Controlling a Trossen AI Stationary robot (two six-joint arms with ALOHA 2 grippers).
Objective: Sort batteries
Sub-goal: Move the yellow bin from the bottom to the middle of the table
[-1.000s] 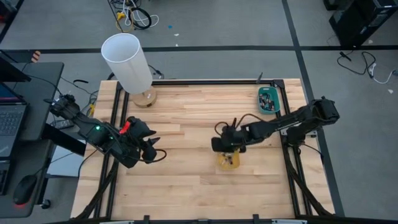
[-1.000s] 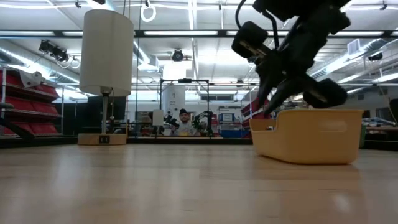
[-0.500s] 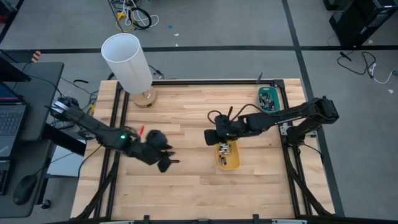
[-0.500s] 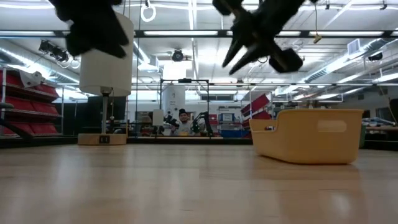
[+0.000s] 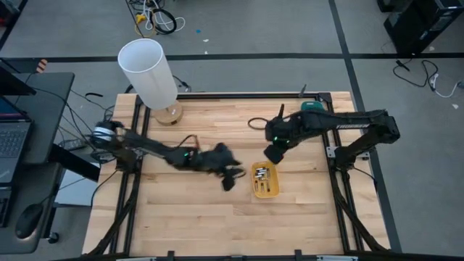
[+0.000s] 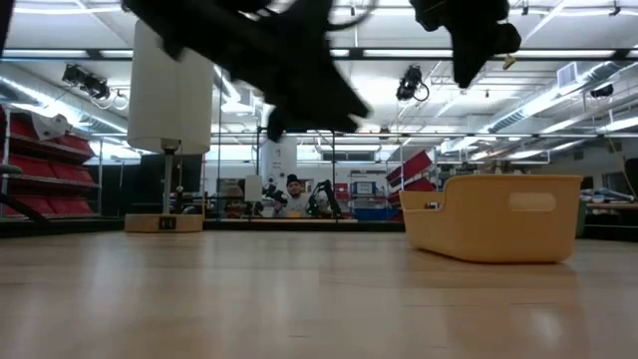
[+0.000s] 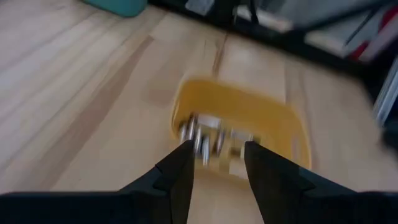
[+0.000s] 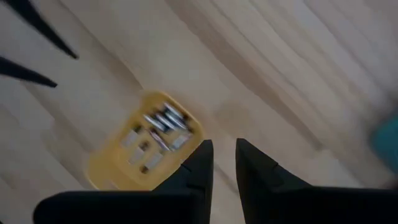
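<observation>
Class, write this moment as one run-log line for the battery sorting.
left gripper: open, beside yellow tray | right gripper: empty, above table | batteries: in yellow tray | teal tray: far corner

No legible text, label, brand, number or sign in any view, except TROSSEN on the right arm in the high view. Blank on the yellow tray [image 6: 498, 216], the white lampshade [image 5: 148, 70] and the wooden table [image 5: 210, 217]. Mere blur on the room's red shelving [image 6: 40, 179] at nine o'clock in the low view, nothing readable there.
</observation>
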